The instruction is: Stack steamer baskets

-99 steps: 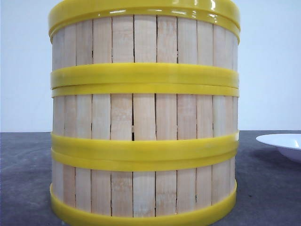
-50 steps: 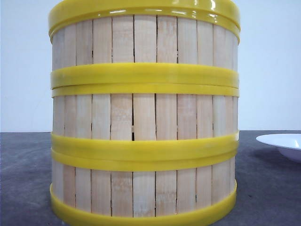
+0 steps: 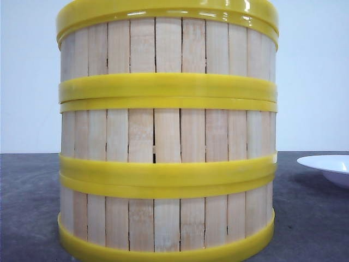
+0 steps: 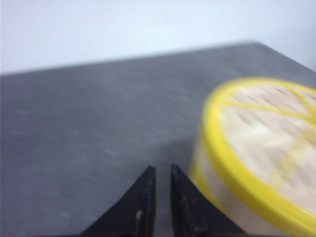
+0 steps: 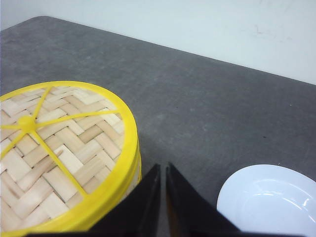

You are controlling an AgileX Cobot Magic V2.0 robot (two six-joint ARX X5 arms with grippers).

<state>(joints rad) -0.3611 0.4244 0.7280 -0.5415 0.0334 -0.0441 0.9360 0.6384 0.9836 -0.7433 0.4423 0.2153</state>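
Note:
Three steamer baskets stand stacked in one column that fills the front view: the top basket (image 3: 166, 46), the middle basket (image 3: 166, 134) and the bottom basket (image 3: 166, 224). A woven bamboo lid (image 5: 54, 143) with a yellow rim covers the stack. My right gripper (image 5: 163, 167) hovers beside the stack's rim, shut, with nothing between its fingers. In the blurred left wrist view my left gripper (image 4: 162, 169) is on the other side of the stack (image 4: 207, 168), also shut and empty, and the lid (image 4: 266, 133) shows there too. Neither gripper appears in the front view.
A white plate (image 3: 330, 166) sits on the grey table (image 5: 197, 98) to the right of the stack, close to my right gripper in its wrist view, plate (image 5: 271, 197). A pale wall stands behind the table.

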